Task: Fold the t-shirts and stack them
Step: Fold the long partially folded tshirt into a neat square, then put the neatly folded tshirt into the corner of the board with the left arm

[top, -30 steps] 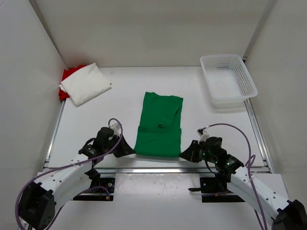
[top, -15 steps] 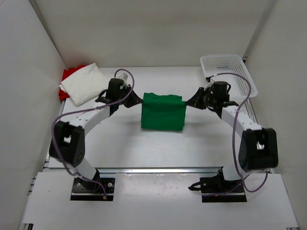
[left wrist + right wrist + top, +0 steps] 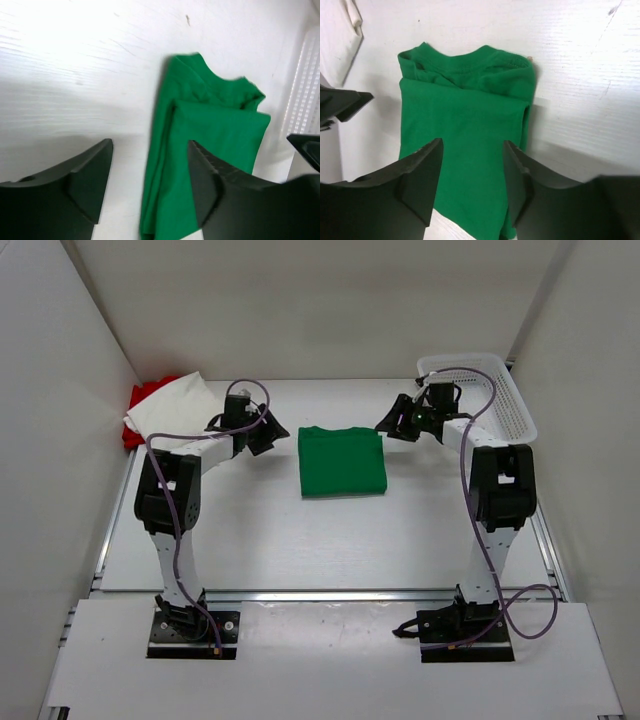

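The green t-shirt (image 3: pixel 342 461) lies folded into a flat rectangle in the middle of the table, collar toward the back. My left gripper (image 3: pixel 272 432) hovers just off its far left corner and my right gripper (image 3: pixel 385 427) off its far right corner. Both are open and hold nothing. The left wrist view shows the green t-shirt (image 3: pixel 220 130) beyond my open left gripper (image 3: pixel 150 150). In the right wrist view it (image 3: pixel 465 105) lies under my open right gripper (image 3: pixel 472 150). The folded white t-shirt (image 3: pixel 172 412) rests on the red t-shirt (image 3: pixel 141 397) at the back left.
A white mesh basket (image 3: pixel 520 406) stands at the back right corner, close behind my right arm; it also shows as the basket (image 3: pixel 305 95) in the left wrist view. White walls enclose the table on three sides. A metal rail (image 3: pixel 330 594) runs along the near edge.
Both grippers carried the green shirt's near hem to the far edge, folding it in half. They have since opened and let go.
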You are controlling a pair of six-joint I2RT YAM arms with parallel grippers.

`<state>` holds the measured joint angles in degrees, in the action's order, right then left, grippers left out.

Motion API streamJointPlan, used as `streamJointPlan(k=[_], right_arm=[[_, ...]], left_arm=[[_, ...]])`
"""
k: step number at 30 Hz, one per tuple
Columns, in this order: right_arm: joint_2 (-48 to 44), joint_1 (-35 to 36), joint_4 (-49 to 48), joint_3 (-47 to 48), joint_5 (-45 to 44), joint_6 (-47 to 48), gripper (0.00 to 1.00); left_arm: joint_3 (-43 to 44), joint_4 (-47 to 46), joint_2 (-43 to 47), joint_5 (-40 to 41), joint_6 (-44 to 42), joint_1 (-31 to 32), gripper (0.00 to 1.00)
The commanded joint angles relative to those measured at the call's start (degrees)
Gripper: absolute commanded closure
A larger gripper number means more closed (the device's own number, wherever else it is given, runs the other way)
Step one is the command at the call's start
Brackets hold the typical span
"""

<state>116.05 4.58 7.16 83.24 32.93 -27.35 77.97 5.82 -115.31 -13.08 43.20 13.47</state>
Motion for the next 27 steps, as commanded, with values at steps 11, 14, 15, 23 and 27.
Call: streamJointPlan(k=[11, 14, 15, 23, 27], right_arm=[[-34.8, 9.4, -21.6, -41.3, -7.4, -5.8, 0.48], [-39.1, 11.1, -22.4, -48.3, -7.4, -6.3, 0.48], [-41.1, 11.7, -22.5, -49.2, -7.4, -6.2, 0.48], [-52.1, 11.1, -20.4, -58.7, -7.1, -6.8, 0.48], [-57.2, 8.8, -18.6, -62.8, -6.8, -6.7, 0.49]], left_arm=[[-18.8, -16.5, 5.4, -11.4, 0.6, 3.8, 0.15], [-15.1, -14.5, -0.1, -11.4, -0.7, 6.1, 0.21], [-14.2, -14.7, -0.6, -11.3, -0.4, 7.3, 0.26], [-4.2, -15.1, -6.4, -11.3, 4.3, 10.2, 1.0], [13.2, -4.0, -7.0, -10.7, 1.4, 9.2, 1.0]])
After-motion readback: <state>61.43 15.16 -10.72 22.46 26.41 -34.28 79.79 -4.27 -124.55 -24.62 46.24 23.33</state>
